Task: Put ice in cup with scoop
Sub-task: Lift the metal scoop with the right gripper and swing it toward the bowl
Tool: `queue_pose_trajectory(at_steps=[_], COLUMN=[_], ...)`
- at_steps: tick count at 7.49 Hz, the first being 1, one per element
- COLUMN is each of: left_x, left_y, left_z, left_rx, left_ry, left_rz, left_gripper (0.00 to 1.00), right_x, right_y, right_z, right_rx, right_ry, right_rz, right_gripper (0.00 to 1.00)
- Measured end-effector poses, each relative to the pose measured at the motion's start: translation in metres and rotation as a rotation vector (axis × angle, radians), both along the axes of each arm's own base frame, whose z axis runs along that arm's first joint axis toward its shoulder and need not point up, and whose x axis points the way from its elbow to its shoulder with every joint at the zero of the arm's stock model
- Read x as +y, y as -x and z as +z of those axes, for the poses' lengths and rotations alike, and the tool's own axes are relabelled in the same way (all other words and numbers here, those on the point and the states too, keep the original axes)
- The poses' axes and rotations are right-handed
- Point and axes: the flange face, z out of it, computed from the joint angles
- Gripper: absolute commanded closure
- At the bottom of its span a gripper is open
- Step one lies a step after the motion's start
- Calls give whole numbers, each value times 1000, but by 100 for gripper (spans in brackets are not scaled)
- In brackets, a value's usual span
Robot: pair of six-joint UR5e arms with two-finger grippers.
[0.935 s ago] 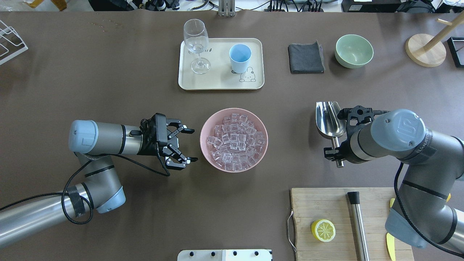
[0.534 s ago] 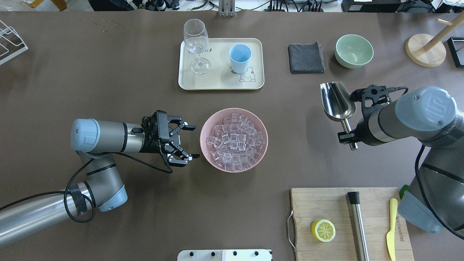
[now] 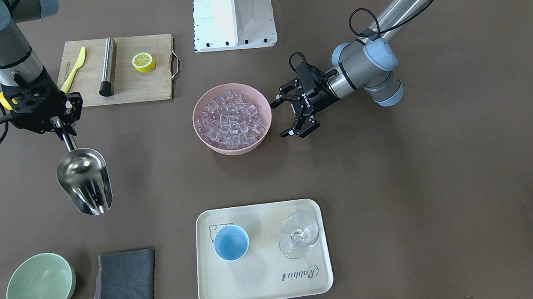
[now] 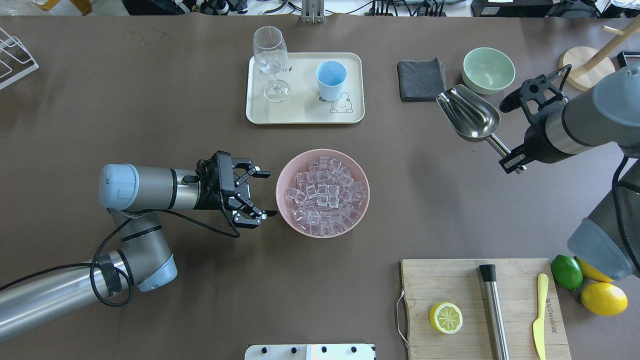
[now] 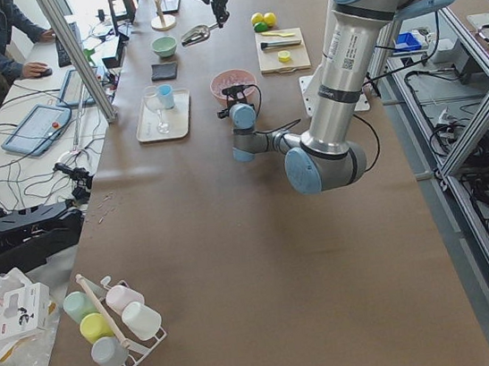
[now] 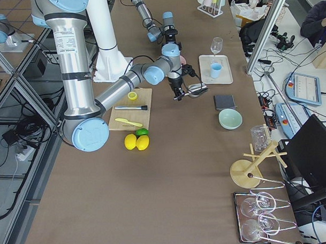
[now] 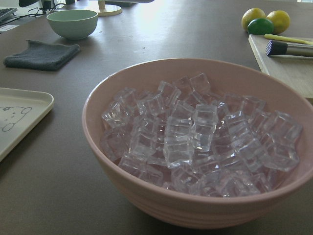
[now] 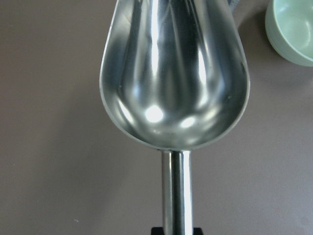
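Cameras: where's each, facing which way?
Overhead: behind robot, forward-down; both arms.
Front-facing: opposite, facing base; arms mirrored.
Exterior left: table's left end; left arm near.
Exterior right: right end; right arm near.
Left wrist: low, at pink bowl of clear ice cubes; no body.
Right wrist: down on shiny steel scoop; right gripper's edge.
Both wrists catch pale green bowl.

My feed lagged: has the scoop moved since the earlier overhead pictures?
Yes. In the overhead view the scoop, in the right gripper, has moved away from the cutting board, toward the green bowl.
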Motion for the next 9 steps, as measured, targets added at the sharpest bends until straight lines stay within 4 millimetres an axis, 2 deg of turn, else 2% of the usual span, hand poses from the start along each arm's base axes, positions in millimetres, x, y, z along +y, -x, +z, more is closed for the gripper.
queue_pose_trajectory(at_steps=[2, 4, 6, 9], left_x=[1, 5, 8, 8], left_y=[-1, -5, -9, -9], left_z=[0, -1, -4, -4], left_rx=[3, 6, 10, 9], left_ry=[0, -2, -8, -10], left_rz=[-4, 0, -1, -1], left_gripper=[2, 2, 2, 2], right_x=[-2, 9, 13, 38], right_y=[-8, -15, -7, 12], right_z=[-26, -62, -102, -159], right_rx=[11, 24, 36, 45], right_ry=[-71, -146, -107, -78], right_rz=[-138, -247, -311, -392], right_gripper=[100, 100, 100, 100])
